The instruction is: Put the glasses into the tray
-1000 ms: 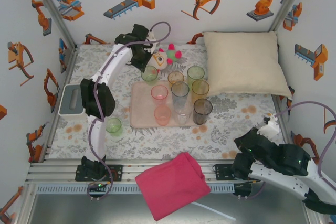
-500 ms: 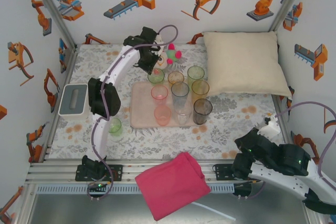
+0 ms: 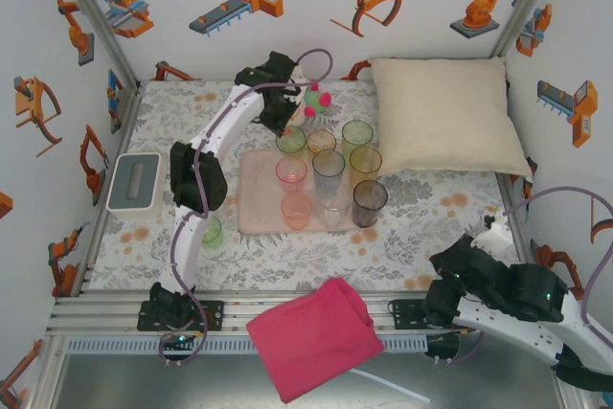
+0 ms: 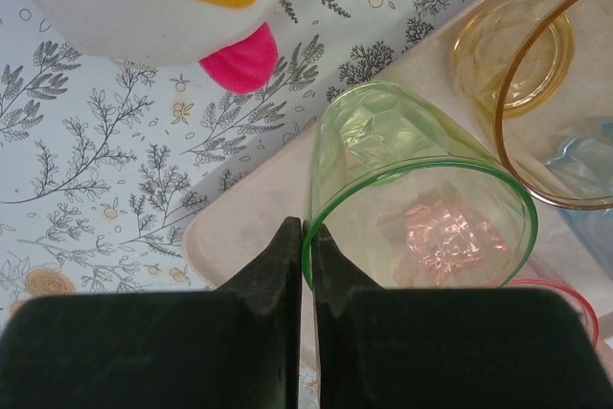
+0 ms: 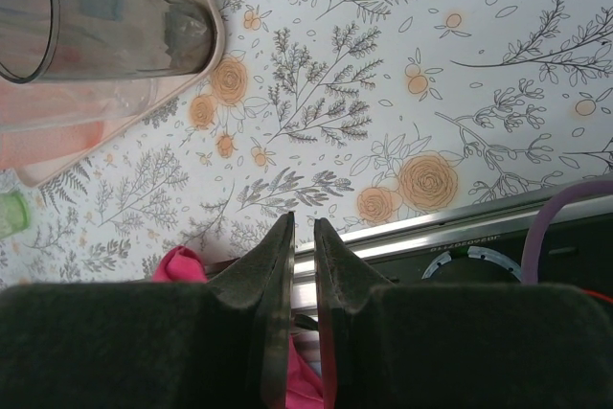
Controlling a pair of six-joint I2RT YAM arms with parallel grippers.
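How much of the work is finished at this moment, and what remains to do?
Mostly done: about seven glasses stand on the tray, among them the pink glass and the smoky grey glass. In hand: the left gripper pinches the rim of a green glass over the tray's far corner. Left: one more green tumbler stands on the tablecloth beside the left arm. The right gripper holds nothing.

My table (image 3: 431, 227) is covered with a pale cloth printed with grey twigs and orange flowers. On it lie the pink-beige tray (image 3: 257, 200) near the middle, a cream pillow (image 3: 445, 114) at the far right, a small grey box (image 3: 134, 182) at the left edge, a green tumbler (image 3: 210, 231) beside the tray, and a plush toy (image 3: 316, 100) behind it.
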